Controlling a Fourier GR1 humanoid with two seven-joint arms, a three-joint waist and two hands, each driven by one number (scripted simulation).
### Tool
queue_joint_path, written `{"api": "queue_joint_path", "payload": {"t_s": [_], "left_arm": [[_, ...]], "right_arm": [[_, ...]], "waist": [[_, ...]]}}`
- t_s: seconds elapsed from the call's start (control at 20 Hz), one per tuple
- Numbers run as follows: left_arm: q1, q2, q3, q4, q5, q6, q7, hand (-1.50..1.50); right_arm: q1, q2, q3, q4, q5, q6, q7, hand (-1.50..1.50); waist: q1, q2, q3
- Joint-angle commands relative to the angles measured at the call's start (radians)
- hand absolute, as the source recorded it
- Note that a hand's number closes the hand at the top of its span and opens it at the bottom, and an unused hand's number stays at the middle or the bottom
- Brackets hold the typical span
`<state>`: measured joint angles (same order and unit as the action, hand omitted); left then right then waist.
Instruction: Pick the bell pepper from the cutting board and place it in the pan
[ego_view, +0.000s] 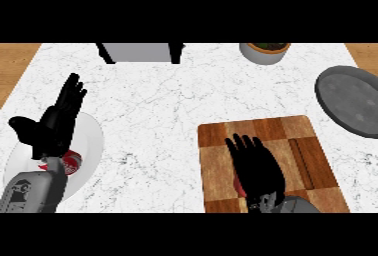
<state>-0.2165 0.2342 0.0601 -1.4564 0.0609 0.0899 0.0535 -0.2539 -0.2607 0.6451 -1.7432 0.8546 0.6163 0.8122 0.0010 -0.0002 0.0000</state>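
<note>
The bell pepper (240, 186) is on the cutting board (295, 145), near its lower left part, but almost all of it is hidden under my right hand (255, 167); only a sliver of red shows at the hand's left edge. My right fingers (247, 150) lie flat and stretched out over it, close together, pointing up the board. I can't tell whether they touch the pepper or just sit above it. The pan (353, 100) is well apart, up at the right edge of the counter (162, 95), w/ nothing in it.

My left hand (55, 125) is at the left, over a white plate (92, 135). Fingers straight and slightly fanned, pointing up, thumb out to the left, holding nothing. Something red & white (71, 164) sits on the plate just beside my wrist (can't make out what).

Further back: a pot (264, 52) w/ dark stuff inside, and a grey box (140, 51) at the counter's top edge.
</note>
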Motion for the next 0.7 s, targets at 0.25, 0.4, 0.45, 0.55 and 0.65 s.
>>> {"api": "queue_joint_path", "payload": {"t_s": [0.25,0.4,0.45,0.55,0.65], "left_arm": [[-0.061,0.013,0.058,0.059,0.014,-0.047,0.003,0.00],[-0.012,-0.050,0.003,0.024,-0.036,0.008,-0.015,0.00],[0.034,-0.009,0.041,0.000,-0.012,-0.035,-0.020,0.00],[-0.013,-0.041,0.016,0.014,-0.044,0.000,-0.008,0.00],[-0.041,-0.042,0.022,0.094,-0.042,-0.013,-0.046,0.00]], "right_arm": [[0.039,0.063,-0.014,0.039,0.085,0.073,-0.009,-1.50],[-0.017,0.022,-0.074,0.206,0.086,0.020,-0.133,-1.50],[0.068,0.052,-0.037,0.100,0.107,0.045,-0.061,-1.50],[0.071,0.029,-0.027,0.171,0.126,-0.035,-0.180,1.50],[0.007,0.019,-0.024,0.180,0.098,0.027,-0.234,1.50]], "waist": [[-0.002,0.000,0.000],[0.001,0.001,0.000],[-0.001,0.000,0.000],[-0.001,0.000,0.000],[-0.002,0.001,0.000]]}}
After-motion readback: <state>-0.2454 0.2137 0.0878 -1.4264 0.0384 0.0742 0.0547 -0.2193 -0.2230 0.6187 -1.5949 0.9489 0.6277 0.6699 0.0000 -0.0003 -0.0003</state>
